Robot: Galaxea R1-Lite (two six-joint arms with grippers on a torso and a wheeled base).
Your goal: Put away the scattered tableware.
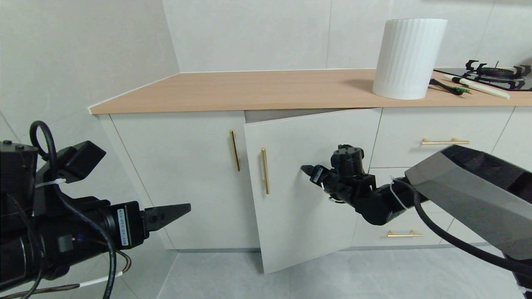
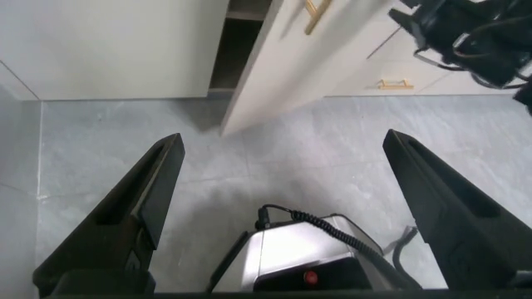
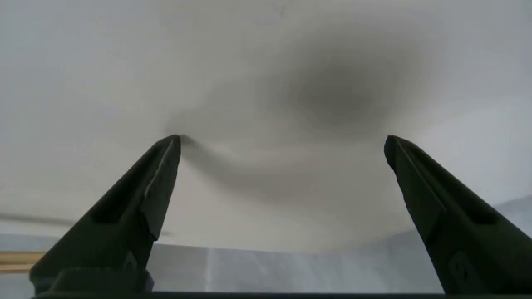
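Left gripper point(image 1: 185, 207) hangs low beside the cabinets in the head view, holding nothing. The right gripper point(image 1: 309, 169) sits against the face of the cabinet door point(image 1: 307, 199), which stands ajar. Two utensils point(image 1: 457, 86) lie loose on the counter point(image 1: 232, 89), just beside the white ribbed holder point(image 1: 409, 58), but I judge the putting away is nearly done, with the door being pushed shut. A small label point(image 1: 121, 226) on the left arm shows a printed code.

From the left wrist, the left gripper point(image 2: 283, 191) is spread wide over the floor point(image 2: 274, 158), empty.

From the right wrist, the right gripper point(image 3: 283, 191) is also spread wide and empty, close against the cabinet door point(image 3: 266, 75); no writing shows.
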